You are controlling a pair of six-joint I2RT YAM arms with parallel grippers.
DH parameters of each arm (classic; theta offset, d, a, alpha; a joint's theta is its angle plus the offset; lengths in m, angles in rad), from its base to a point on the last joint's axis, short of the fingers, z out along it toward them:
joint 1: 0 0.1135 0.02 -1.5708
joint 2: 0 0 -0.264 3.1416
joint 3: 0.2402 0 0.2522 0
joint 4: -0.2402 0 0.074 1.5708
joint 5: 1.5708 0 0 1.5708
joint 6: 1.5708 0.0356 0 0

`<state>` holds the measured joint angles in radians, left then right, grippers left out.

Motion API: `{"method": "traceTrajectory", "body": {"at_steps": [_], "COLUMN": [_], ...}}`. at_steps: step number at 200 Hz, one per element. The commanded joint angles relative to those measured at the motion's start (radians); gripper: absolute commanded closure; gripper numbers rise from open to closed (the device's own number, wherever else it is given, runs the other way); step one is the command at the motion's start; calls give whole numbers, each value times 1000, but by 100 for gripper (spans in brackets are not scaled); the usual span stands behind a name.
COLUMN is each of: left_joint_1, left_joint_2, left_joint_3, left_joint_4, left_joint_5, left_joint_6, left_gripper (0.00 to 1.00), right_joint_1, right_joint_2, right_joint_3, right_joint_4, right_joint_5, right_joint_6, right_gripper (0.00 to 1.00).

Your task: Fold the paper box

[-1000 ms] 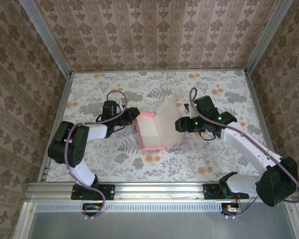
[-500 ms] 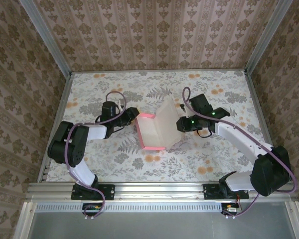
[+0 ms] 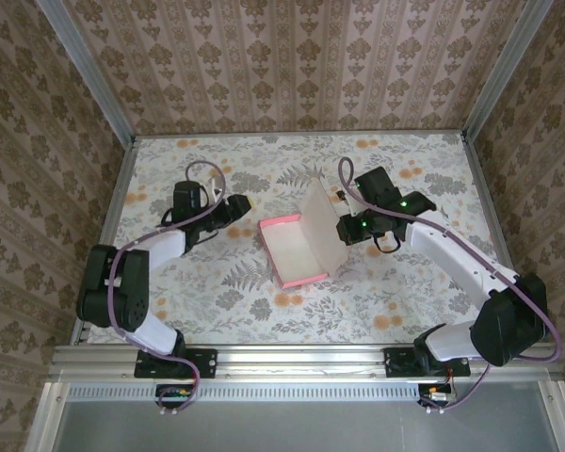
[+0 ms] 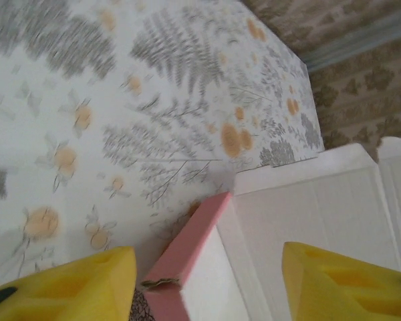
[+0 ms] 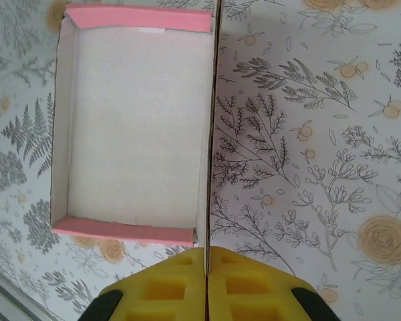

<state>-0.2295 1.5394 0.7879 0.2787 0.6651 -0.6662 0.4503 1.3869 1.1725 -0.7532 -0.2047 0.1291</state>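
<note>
Pink thin card, pale inside: the box [image 3: 297, 252] sits in the middle of the surface [image 3: 217, 292] as a shallow tray, its near and far walls up. It looks light and springy, easy to crease or slide, so I judge it wants holding along a fold or a panel edge, not mid-panel. On its right side a tall flap [image 3: 322, 224] stands upright, and the right fingers [image 5: 167, 284] are pressed together on that flap's thin edge. Across the tray, the left fingers [image 4: 73, 284] are spread, held back from a pink wall corner, seemingly without touching it
</note>
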Motion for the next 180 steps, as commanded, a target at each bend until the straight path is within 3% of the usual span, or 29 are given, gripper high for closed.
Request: {"method": "traceTrajectory", "body": {"at_steps": [1,29,96,115,156,180], "left_joint_1": [-9,-26,-59,-84,-124,-126], "left_joint_2": [-43,-31,30,50,134,155], "left_joint_3": [93,165,207,230,393,434], "left_joint_4": [-213,-338,-423,-428,-672,-730], "left_joint_5": [51,75,109,126,96,68], "left_joint_6": [256,449,748,809,992,1054], "left_gripper": [39,39,39,40,41,44], "right_joint_1": [18,24,50,69,113,128], "right_joint_2": [39,69,117,124,133,132], "right_joint_3": [49,93,162,168,183,178], "right_joint_4": [-80,-100,-140,-141,-152,-144], "right_joint_5": [35,-12,-50,-35,48,90], "right_joint_6": [-128,-200,-330,-346,-380,-393], "right_gripper": [91,93,93,93,94,94]}}
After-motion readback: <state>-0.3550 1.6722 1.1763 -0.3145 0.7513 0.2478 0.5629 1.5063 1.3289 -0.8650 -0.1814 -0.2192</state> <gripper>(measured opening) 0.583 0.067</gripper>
